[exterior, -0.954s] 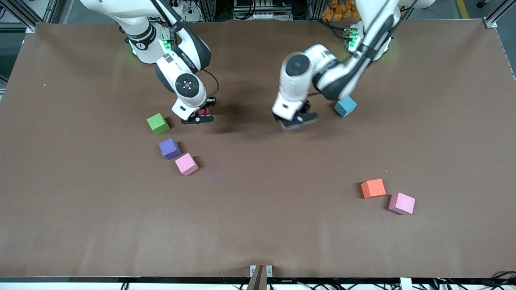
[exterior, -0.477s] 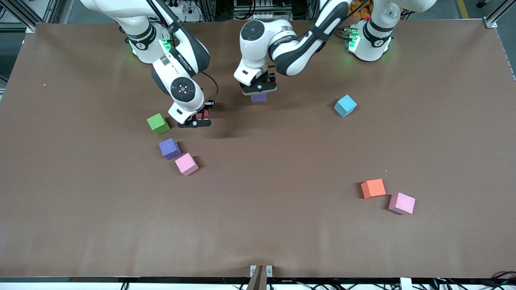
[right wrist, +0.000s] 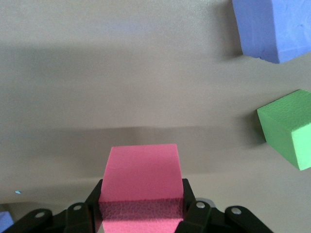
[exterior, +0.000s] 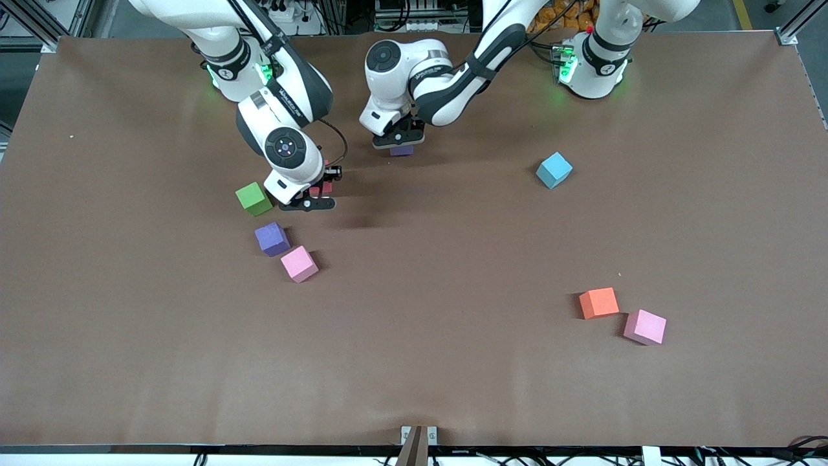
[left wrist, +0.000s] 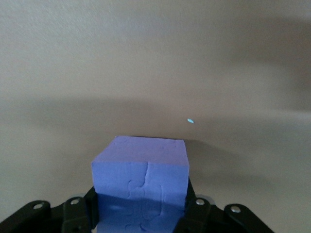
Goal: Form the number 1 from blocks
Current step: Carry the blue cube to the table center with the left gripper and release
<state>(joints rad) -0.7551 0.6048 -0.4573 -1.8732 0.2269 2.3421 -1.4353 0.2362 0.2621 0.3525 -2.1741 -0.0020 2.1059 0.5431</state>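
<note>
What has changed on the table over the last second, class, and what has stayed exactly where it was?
The left gripper, shut on a purple block, swung away from the light blue cube toward the robots' edge of the table. The right gripper, shut on a red block, edged slightly toward the green cube. All blocks lying on the table stayed put.

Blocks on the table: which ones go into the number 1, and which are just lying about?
For the job:
- purple block in the left gripper
- red block in the right gripper
- second purple block
- pink block touching it
- orange block
- pink block beside the orange one

Lying about:
- green cube
- light blue cube
</note>
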